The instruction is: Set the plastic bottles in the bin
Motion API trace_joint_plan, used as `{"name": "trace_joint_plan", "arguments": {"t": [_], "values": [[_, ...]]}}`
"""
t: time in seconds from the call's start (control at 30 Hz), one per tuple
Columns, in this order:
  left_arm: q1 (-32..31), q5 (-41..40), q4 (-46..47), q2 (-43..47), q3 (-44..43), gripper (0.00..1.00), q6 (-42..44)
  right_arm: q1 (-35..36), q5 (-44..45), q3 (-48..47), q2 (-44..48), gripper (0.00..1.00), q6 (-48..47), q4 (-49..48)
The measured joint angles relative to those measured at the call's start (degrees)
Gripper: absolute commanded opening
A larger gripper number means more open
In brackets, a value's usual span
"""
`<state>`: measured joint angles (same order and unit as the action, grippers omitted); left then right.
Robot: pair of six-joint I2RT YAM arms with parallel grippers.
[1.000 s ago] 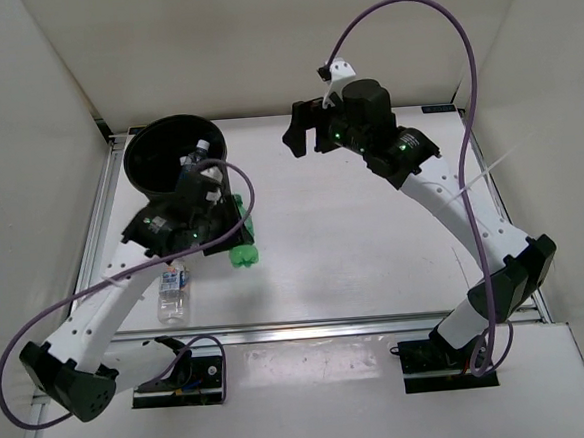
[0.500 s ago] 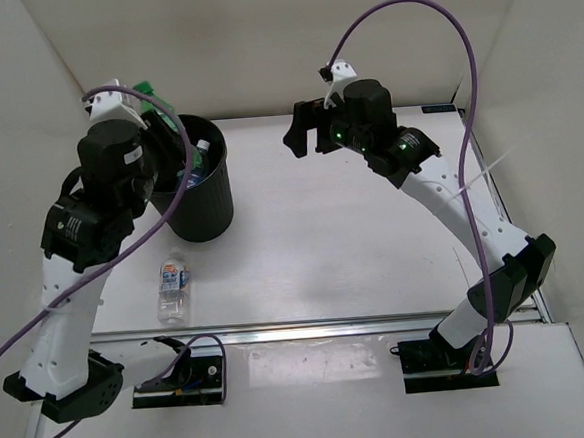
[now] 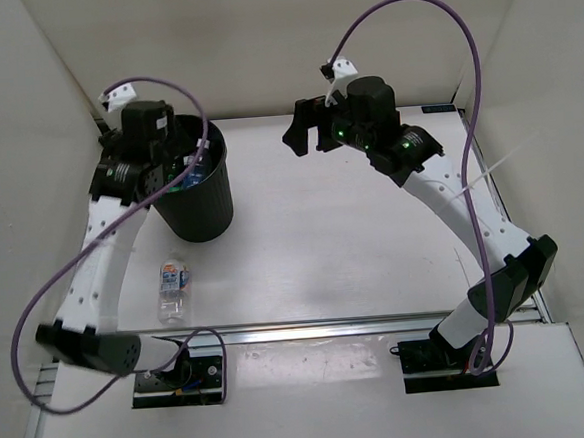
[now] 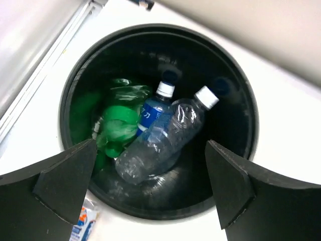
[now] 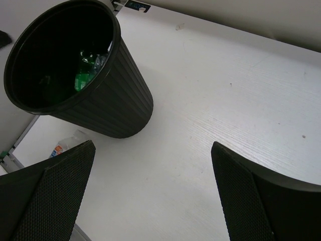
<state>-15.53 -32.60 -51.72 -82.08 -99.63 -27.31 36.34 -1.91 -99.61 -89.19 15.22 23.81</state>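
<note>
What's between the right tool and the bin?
Nothing. Only bare table separates the right tool from the bin. The top view shows it, and the right wrist view agrees.

Left arm [image 3: 93,265] extended from its base along the left side to the far left, wrist bent over so the left hand [image 4: 150,150] slants gently down; fingers spread wide, nothing between them. Right arm [image 3: 453,200] arched from its base at the right up toward the far centre, elbow bent, right hand [image 5: 153,148] raised and angled down to the left; fingers likewise spread wide and empty
</note>
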Motion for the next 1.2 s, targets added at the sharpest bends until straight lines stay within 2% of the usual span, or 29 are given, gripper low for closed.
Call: {"name": "trace_joint_plan", "arguments": {"t": [0.07, 0.27, 0.4, 0.53, 0.77, 0.9, 1.2], "values": [[-0.11, -0.59, 2.21, 5.97, 4.9, 1.0, -1.33, 0.0, 0.04, 0.37, 0.17, 1.0, -0.26, -0.02], [0.42, 3.32, 2.32, 35.39, 31.65, 1.0, -4.87, -0.46, 0.37, 3.1, 1.88, 1.0, -0.5, 0.09], [0.42, 4.87, 0.57, 43.82, 42.51, 1.0, -7.72, -1.03, 0.02, 3.87, 2.32, 1.0, -0.42, 0.09], [0.42, 4.74, -2.23, 42.32, 47.6, 1.0, -10.86, -1.09, -0.92, 3.89, 2.32, 1.0, -0.28, 0.07], [0.42, 5.16, -3.06, 30.38, 54.38, 1.0, -17.62, -1.07, -2.34, 6.05, 2.69, 1.0, -0.17, -0.28], [0.5, 5.57, -2.19, 29.2, 58.88, 1.0, -18.86, -1.09, -2.62, 7.78, 3.3, 1.0, -0.24, 0.02], [3.15, 4.79, 0.7, 24.63, 62.75, 1.0, -20.55, -1.07, -2.54, 9.16, 7.65, 1.0, -0.94, 0.07]]}}
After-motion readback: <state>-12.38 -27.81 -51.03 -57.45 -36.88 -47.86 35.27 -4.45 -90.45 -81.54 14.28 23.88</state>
